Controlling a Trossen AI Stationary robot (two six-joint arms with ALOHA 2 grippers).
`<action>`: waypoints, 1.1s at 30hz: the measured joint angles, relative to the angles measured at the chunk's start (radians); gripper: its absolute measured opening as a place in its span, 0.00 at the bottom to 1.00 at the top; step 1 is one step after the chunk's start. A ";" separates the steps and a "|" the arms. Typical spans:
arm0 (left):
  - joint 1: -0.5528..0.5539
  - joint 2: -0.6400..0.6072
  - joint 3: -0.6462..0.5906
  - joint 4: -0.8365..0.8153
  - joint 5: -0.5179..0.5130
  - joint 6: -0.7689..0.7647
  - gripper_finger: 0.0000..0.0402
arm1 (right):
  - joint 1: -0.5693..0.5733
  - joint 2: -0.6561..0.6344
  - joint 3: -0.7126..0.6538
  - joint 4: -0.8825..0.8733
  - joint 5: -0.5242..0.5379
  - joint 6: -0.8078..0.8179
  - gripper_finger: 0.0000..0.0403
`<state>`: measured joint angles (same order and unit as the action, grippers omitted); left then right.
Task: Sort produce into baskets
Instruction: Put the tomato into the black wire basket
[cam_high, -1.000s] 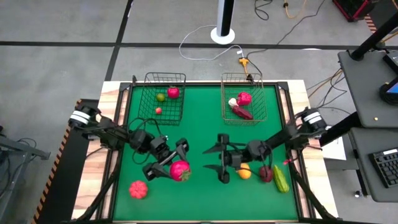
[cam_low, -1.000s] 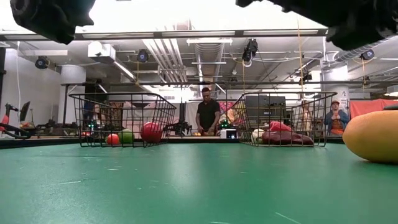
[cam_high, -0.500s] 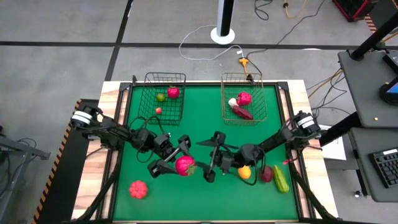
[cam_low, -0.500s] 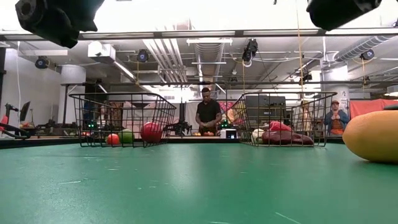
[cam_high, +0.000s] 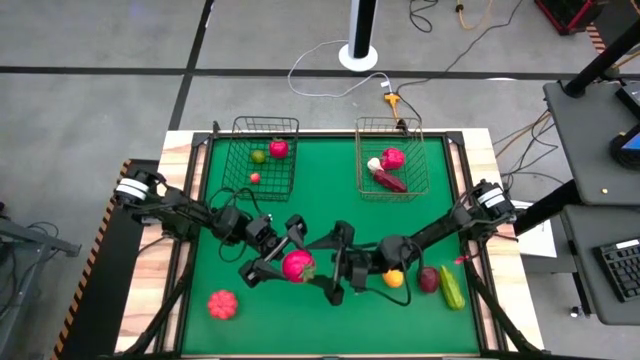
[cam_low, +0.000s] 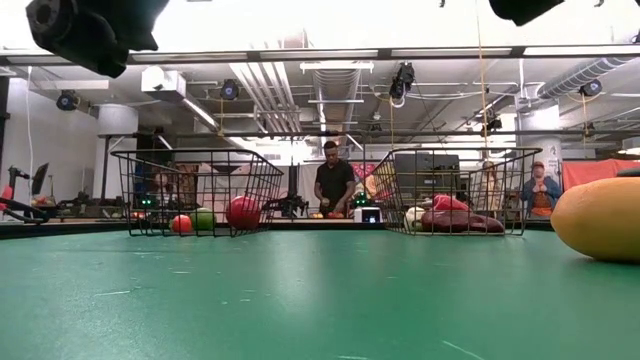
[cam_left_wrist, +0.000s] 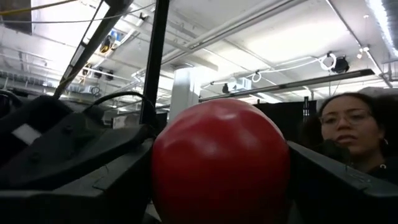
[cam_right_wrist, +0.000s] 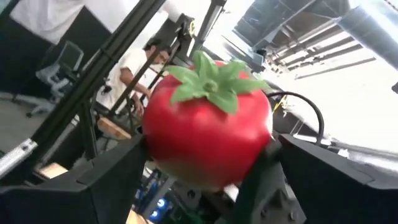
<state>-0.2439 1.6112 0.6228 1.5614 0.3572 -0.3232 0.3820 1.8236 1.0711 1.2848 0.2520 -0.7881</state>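
1. Green felt covers the table (cam_high: 330, 215) in the high view. Over its middle the left claw (cam_high: 283, 262) is clenched on a red tomato (cam_high: 297, 266), and the right claw (cam_high: 335, 268), fingers spread, sits just beside that tomato. Behind the right claw lie an orange fruit (cam_high: 394, 278), a dark red fruit (cam_high: 428, 279) and a green cucumber (cam_high: 452, 287). A red ridged fruit (cam_high: 222, 304) lies alone near the front left. At the far edge, the black basket (cam_high: 265, 123) holds three small pieces and the copper basket (cam_high: 390, 124) holds a red, a white and a dark red piece.

2. Low view: both baskets stand at the far edge, the black basket (cam_low: 195, 190) and the copper one (cam_low: 462, 190) well apart. The orange fruit (cam_low: 600, 218) fills the near right edge. A person (cam_low: 334, 185) stands in the workshop beyond.

3. Left wrist view: the tomato (cam_left_wrist: 221, 163) sits between the dark fingers (cam_left_wrist: 81, 168), blocking only the lower middle of the view.

4. Right wrist view: the tomato (cam_right_wrist: 208, 127), green stem showing, lies between this claw's spread fingers (cam_right_wrist: 106, 180); whether they touch it I cannot tell.
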 joint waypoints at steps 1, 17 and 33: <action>0.001 0.000 0.000 -0.002 0.000 0.001 0.76 | 0.000 0.000 0.010 -0.018 -0.001 -0.017 0.87; 0.006 0.000 -0.001 -0.087 0.005 0.011 0.76 | -0.003 -0.002 0.143 -0.323 -0.017 -0.026 0.81; 0.006 0.007 -0.002 -0.058 -0.021 -0.037 0.78 | -0.003 -0.003 0.153 -0.337 -0.018 -0.069 0.75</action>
<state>-0.2380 1.6180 0.6212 1.5031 0.3358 -0.3600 0.3790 1.8206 1.2240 0.9478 0.2344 -0.8567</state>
